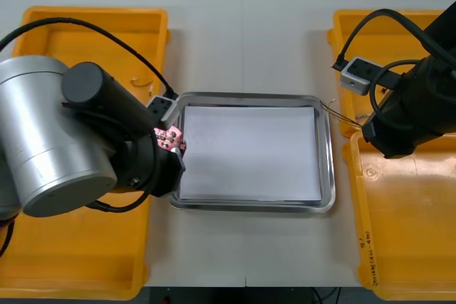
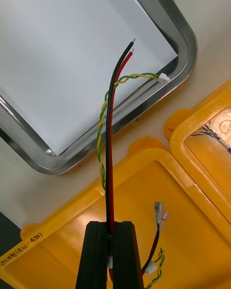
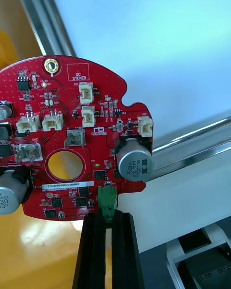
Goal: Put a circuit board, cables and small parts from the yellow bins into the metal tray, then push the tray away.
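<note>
While my left pincer clamps the round red circuit board, my arm mostly hides it from above. My right pincer grips black, red and yellow cables.

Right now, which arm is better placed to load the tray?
Left. The left gripper holds the red circuit board at the left rim of the metal tray; the right gripper, gripping black-red and yellow-green cables, hangs over a yellow bin.

Bright overhead light casts soft shadows and glares off the metal tray.
</note>
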Action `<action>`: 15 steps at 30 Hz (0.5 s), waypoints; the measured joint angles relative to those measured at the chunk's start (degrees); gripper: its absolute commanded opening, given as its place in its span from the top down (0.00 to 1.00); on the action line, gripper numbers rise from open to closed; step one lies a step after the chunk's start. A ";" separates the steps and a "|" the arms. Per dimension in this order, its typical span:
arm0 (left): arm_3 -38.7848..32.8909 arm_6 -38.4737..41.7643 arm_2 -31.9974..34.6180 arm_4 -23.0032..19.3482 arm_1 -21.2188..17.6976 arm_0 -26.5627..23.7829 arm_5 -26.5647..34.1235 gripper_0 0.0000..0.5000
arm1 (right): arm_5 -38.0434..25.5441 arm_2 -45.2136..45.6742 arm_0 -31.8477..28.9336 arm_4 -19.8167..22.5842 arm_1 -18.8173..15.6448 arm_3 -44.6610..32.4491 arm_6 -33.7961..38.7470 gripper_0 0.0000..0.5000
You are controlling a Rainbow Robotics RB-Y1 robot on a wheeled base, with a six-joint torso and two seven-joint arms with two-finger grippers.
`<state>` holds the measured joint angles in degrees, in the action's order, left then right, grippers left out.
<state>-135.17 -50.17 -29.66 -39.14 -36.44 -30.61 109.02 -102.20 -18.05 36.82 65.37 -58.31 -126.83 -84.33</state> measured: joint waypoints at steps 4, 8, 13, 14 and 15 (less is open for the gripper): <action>2.64 1.21 -3.68 2.39 1.88 -1.66 -2.46 1.00 | 0.00 0.00 0.01 -0.16 0.06 0.00 0.02 1.00; 4.88 4.14 -7.40 4.71 3.07 -2.62 -5.39 1.00 | 0.00 0.00 0.02 -0.67 0.33 0.00 0.03 1.00; 6.78 6.46 -11.62 6.49 3.38 -3.03 -8.94 1.00 | 0.00 0.00 0.02 -1.01 0.36 0.00 0.05 1.00; 7.14 6.61 -12.44 6.82 3.39 -3.07 -9.62 1.00 | 0.00 0.00 0.02 -1.07 0.36 0.00 0.05 1.00; 7.49 6.66 -13.22 7.11 3.39 -3.16 -10.16 1.00 | 0.00 0.00 0.02 -1.13 0.36 0.00 0.06 1.00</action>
<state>-127.68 -43.51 -42.89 -32.03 -33.05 -33.77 98.87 -102.21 -18.05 36.84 64.24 -57.95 -126.83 -84.27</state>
